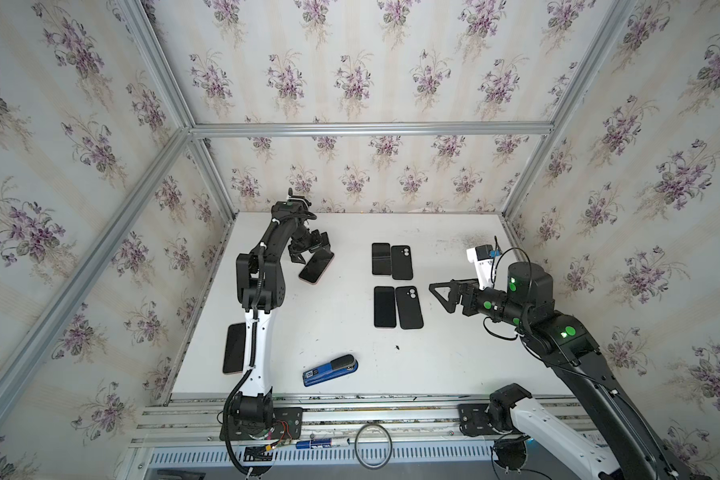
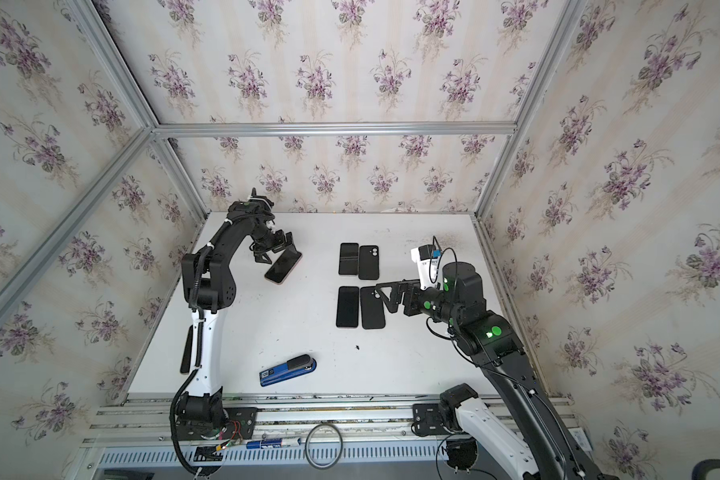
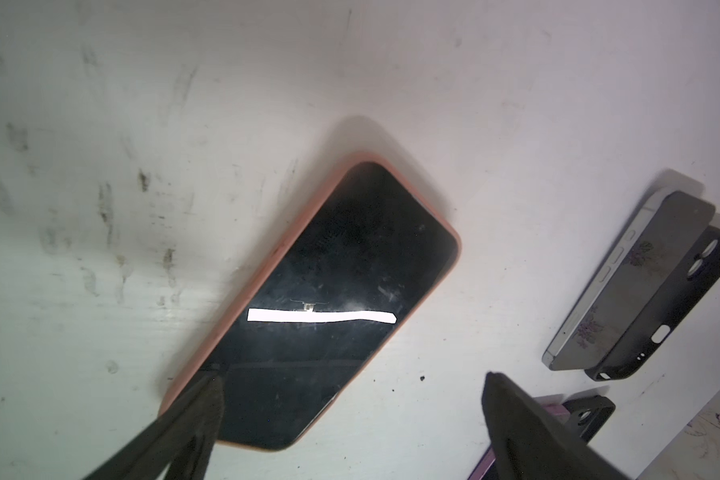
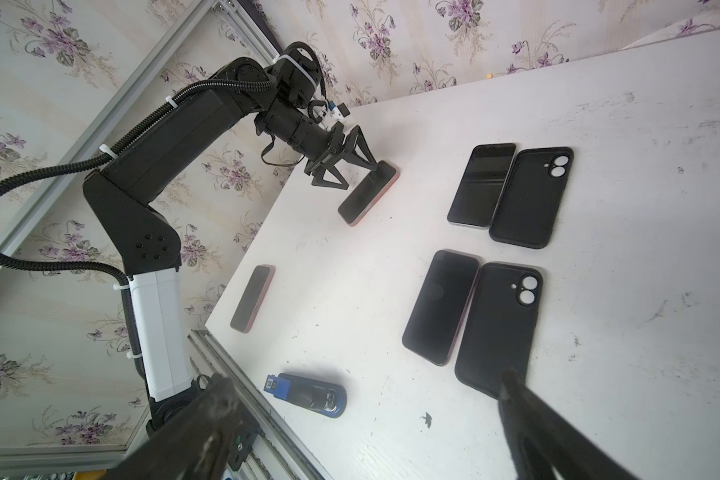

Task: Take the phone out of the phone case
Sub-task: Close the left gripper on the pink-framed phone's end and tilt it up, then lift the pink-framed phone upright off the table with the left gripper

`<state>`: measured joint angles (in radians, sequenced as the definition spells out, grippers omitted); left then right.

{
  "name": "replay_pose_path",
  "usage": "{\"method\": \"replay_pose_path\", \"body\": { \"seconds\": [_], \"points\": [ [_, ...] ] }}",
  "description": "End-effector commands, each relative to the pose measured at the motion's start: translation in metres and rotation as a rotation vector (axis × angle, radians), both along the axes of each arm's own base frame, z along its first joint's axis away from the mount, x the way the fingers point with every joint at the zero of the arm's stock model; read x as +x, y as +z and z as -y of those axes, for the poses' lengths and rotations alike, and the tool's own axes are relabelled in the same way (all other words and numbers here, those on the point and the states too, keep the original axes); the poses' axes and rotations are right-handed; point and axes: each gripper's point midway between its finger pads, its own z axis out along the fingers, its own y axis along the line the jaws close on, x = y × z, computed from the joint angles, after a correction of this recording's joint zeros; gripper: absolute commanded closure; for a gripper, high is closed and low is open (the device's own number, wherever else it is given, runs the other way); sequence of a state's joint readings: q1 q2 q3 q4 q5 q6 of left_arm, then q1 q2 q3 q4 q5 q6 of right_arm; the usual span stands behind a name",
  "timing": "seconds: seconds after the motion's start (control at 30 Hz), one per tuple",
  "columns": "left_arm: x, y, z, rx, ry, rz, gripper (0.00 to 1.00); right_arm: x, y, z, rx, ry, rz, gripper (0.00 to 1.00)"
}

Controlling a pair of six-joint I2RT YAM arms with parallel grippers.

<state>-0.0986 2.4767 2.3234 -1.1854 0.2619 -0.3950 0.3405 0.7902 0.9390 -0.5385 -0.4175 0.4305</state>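
Phone (image 3: pixel 329 299), dark smudged screen facing up, seated fully in a salmon-pink case (image 3: pixel 250 291) whose rim frames all visible edges, lying flat and diagonal on the white table (image 1: pixel 341 332), far-left area

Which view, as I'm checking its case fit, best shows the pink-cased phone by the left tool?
The left wrist view: the pink-cased phone fills it, pink rim clear along the screen. Both top views and the right wrist view show it small.
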Motion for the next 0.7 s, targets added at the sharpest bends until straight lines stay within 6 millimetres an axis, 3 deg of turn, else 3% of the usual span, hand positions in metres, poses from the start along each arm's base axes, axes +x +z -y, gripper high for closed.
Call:
{"method": "replay_pose_path", "body": {
  "seconds": [0.0, 0.27, 0.5, 0.67],
  "points": [
    [0.007, 0.000, -0.008, 0.013, 0.058, 0.010, 0.00, 0.006, 0.008, -0.003, 0.028, -0.002, 0.030, 0.00],
    [0.012, -0.025, -0.028, 0.045, 0.148, -0.035, 0.00, 0.011, 0.010, -0.006, 0.041, 0.000, 0.027, 0.00],
    [0.015, -0.027, -0.022, 0.019, 0.143, -0.034, 0.00, 0.013, 0.011, -0.006, 0.045, -0.007, 0.033, 0.00],
    [0.006, -0.025, -0.012, 0.023, 0.112, -0.045, 0.00, 0.014, 0.013, -0.007, 0.052, -0.003, 0.035, 0.00]
  ]
}}
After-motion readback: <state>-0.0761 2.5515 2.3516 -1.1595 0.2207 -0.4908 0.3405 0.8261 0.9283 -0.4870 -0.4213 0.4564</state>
